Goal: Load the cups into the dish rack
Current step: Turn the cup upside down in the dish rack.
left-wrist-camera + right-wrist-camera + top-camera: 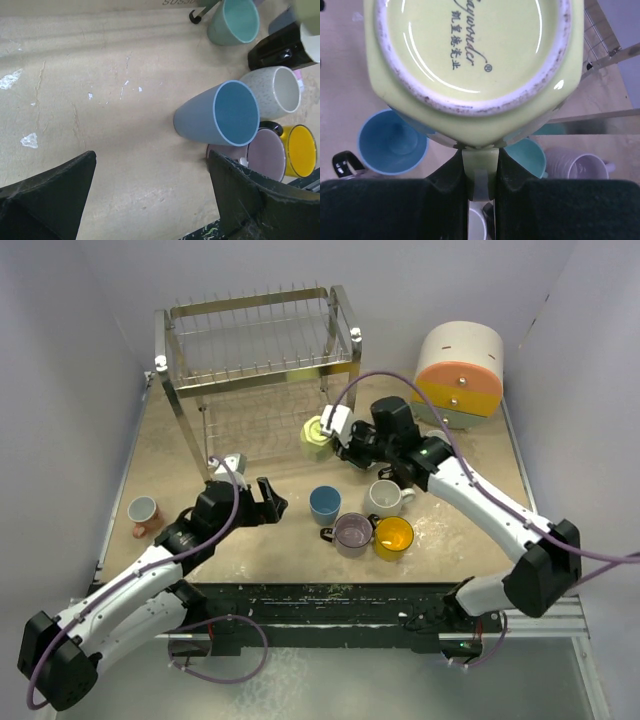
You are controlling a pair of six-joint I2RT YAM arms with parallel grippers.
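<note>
Two grippers shown: right gripper (481,162) clamps the handle of a lime cup (317,437), held just beside the dish rack (250,380); left gripper (268,498), jaws wide apart and empty, hovers near the blue cup (324,504) on the table (180,460).

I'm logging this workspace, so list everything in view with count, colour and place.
dish rack: one, chrome, far side, left of centre.
drawer unit: one, white-orange-yellow, far right corner.
yellow-green cup: one, held beside the rack.
blue cup, white cup, lilac cup, yellow-orange cup: one each, clustered centre front.
teal cup, black cup: one each, beyond the cluster, left wrist view.
pinkish cup: one, alone at left edge.
table: one, tan.
left gripper: one, black, open, empty, left of blue cup.
right gripper: one, black, shut on yellow-green cup.
</note>
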